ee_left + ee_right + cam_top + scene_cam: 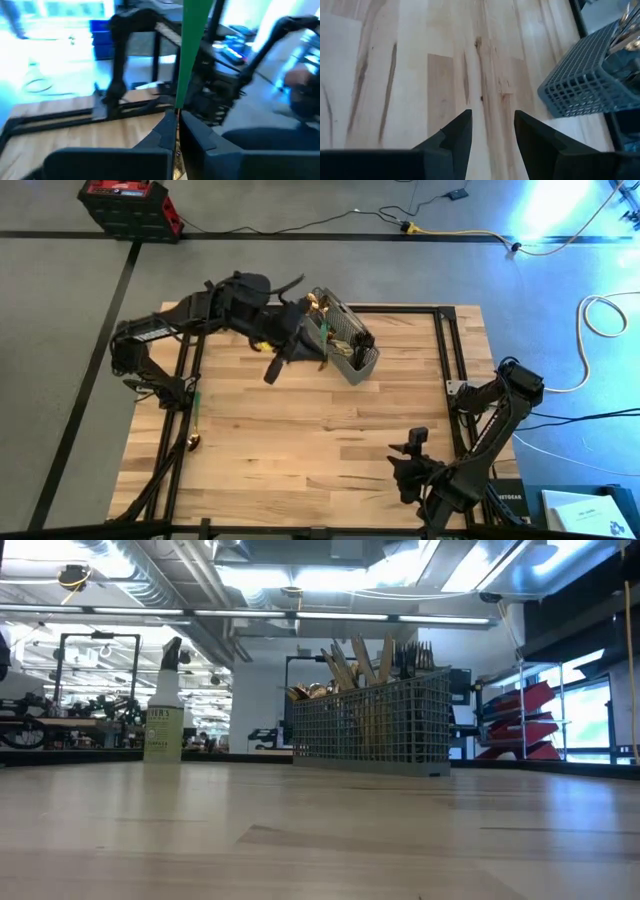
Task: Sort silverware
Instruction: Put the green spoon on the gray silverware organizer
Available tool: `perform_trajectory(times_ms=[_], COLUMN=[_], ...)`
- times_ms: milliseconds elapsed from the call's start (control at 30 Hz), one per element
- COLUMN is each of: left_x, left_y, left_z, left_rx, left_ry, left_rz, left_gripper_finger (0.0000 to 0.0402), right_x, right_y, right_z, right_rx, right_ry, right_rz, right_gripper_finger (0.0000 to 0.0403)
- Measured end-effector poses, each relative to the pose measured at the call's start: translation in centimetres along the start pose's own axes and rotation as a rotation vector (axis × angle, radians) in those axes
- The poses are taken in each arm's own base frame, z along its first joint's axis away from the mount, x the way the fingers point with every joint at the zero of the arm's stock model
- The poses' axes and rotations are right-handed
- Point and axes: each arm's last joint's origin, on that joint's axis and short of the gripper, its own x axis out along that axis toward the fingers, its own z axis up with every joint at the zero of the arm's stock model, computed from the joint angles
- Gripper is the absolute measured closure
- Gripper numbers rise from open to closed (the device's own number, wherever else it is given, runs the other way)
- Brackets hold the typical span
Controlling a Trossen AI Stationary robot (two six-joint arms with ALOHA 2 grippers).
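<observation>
Both arms are dark, near-black jointed links with rounded housings at the joints, black cables looped along them, pale lettering on the left arm's upper link, and each hand (492,137) ends in two matte black, wedge-shaped fingers (162,137).

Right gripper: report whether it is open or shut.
Open. In its wrist view the right gripper has bare wooden table showing between its two parted fingers, with nothing held; the grey caddy sits off to one side.

You won't get much text here: spray bottle (163,730) label has print but too small to read. White sheet (583,508) by tabletop (300,440) edge, likewise illegible.
</observation>
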Motion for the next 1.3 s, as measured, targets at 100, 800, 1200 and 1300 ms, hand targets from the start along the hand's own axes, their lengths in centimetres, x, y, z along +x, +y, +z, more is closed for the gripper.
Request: perform_trajectory(times_ms=[100, 800, 1200, 1300], left_x=[0.3, 0.9, -1.0, -1.6], left_y=[-1.2, -3.8, 3.9, 5.4], left_z=[0.0, 1.6, -2.5, -3.1], left_rx=[0.092, 0.313, 0.24, 0.311], left_ry=[-0.013, -0.179, 0.319, 0.443], left_rz=[-0.157, -0.253, 0.465, 0.653], left_gripper_finger=[0.0401, 0.0402, 0.0402, 0.0402], right_x=[-0.5, -1.6, -1.7, -1.7], right_y=[0.3, 1.0, 0.9, 0.9], right_z=[-0.3, -1.2, -1.0, -1.0], right_rx=[0.011, 0.098, 0.094, 0.091], right_ry=[-0.011, -0.042, -0.105, -0.114], right_rz=[0.015, 0.046, 0.01, 0.004], right_gripper_finger=[0.0272, 0.0272, 0.0272, 0.0272])
